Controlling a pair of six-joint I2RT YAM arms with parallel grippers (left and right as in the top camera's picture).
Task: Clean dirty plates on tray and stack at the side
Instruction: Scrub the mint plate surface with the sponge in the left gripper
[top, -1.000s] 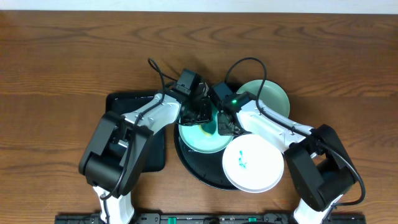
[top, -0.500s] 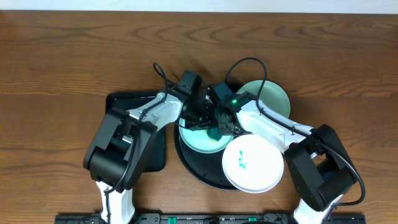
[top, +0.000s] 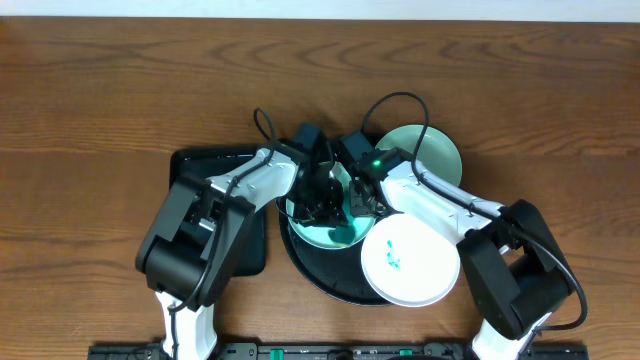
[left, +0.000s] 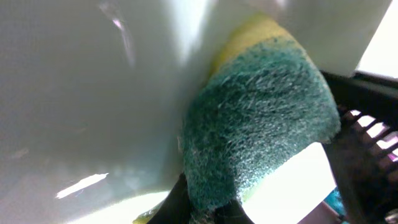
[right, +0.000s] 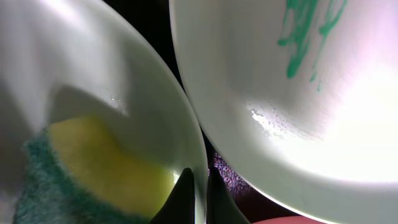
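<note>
**Scrubbing mint plate w/ sponge, tray's left side**

The mint plate (top: 325, 230) in hand is sitting over the left part of the round black tray (top: 310, 272) and looks tipped up rather than flat. The right fingers (right: 186, 191) are pinching its rim, closed to about the plate's thickness, one tip inside the dish and one outside. The left fingers (left: 177, 202) are clamping the sponge (left: 261, 124), green scour side and yellow foam both showing. The sponge is pressing on the plate's inner face. No teal is showing on the bits of this plate in view, but arms and sponge are hiding most of its centre, so can't call it clean.

Just beside it, near right, the white plate (top: 410, 262) is overhanging the tray rim w/ a teal smear in its middle, so prob. not yet done. A second mint plate (top: 425, 152) is lying at the tray's far-right edge w/ no smear seen. Can't tell if it's resting on the rim or the bench (top: 120, 90). A rect. black tray (top: 250, 255) is lying left, under the left arm.

Doing this step well, imo:
- Sponge face flat on the dish, not edge-on.
- Push against the right-hand pinch, so the plate isn't twisting out.
- Short strokes across the centre and out to the rim.
- Mind the white plate's rim, v. close to the pinch point.
- Check the centre is bare before stacking.
</note>
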